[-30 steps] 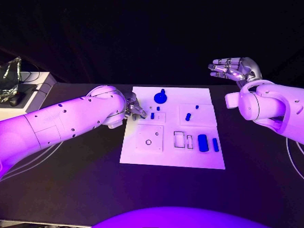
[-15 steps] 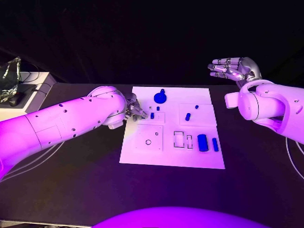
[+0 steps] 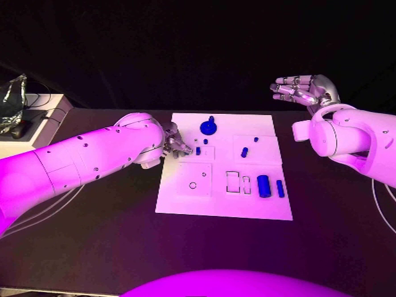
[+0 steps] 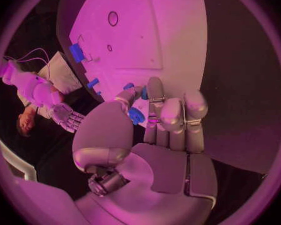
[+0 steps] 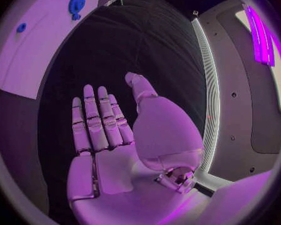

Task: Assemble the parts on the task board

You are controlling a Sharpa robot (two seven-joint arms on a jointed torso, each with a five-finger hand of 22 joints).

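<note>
**Left hand settles at the board's edge**

While the silver left hand (image 4: 156, 122) hardly shifts from a second ago, its fingers (image 4: 155, 102) stay bunched beside a small blue plastic part (image 4: 136, 116) at the left edge of the white rectangular task board (image 3: 224, 201) on the black desk (image 3: 91, 235); whether they clamp it I cannot tell. The silver right hand (image 3: 307, 90) still hovers raised, fingers apart, empty. Assembly looks barely begun.

The board (image 3: 224, 204) is a white plate lying flat mid-table. On it: a round blue part (image 3: 209, 127) near the far edge, a small peg (image 3: 244, 151) at the centre, and a thick cylinder (image 3: 264, 186) beside a thinner bar (image 3: 280, 188) toward its right near corner
</note>
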